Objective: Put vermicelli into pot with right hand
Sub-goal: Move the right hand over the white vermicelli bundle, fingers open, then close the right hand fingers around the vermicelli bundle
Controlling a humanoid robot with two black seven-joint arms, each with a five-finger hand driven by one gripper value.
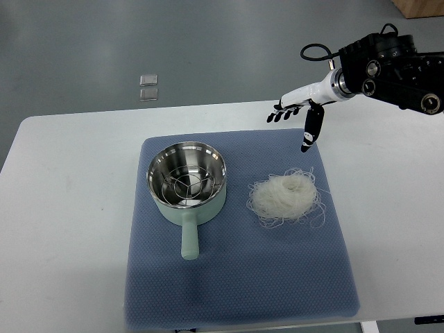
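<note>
A white nest of vermicelli [286, 196] lies on the blue mat [236, 277], right of centre. A pale green pot [187, 186] with a steel inside and a wire rack stands to its left, its handle pointing toward the near edge. My right hand [297, 118] hovers above the far right part of the mat, behind the vermicelli and apart from it. Its fingers are spread and the thumb points down. It holds nothing. The left arm is out of view.
The mat lies on a white table [62, 208]. Two small clear squares [148, 86] sit on the grey floor beyond the table's far edge. The right arm's black forearm [392, 62] comes in from the upper right.
</note>
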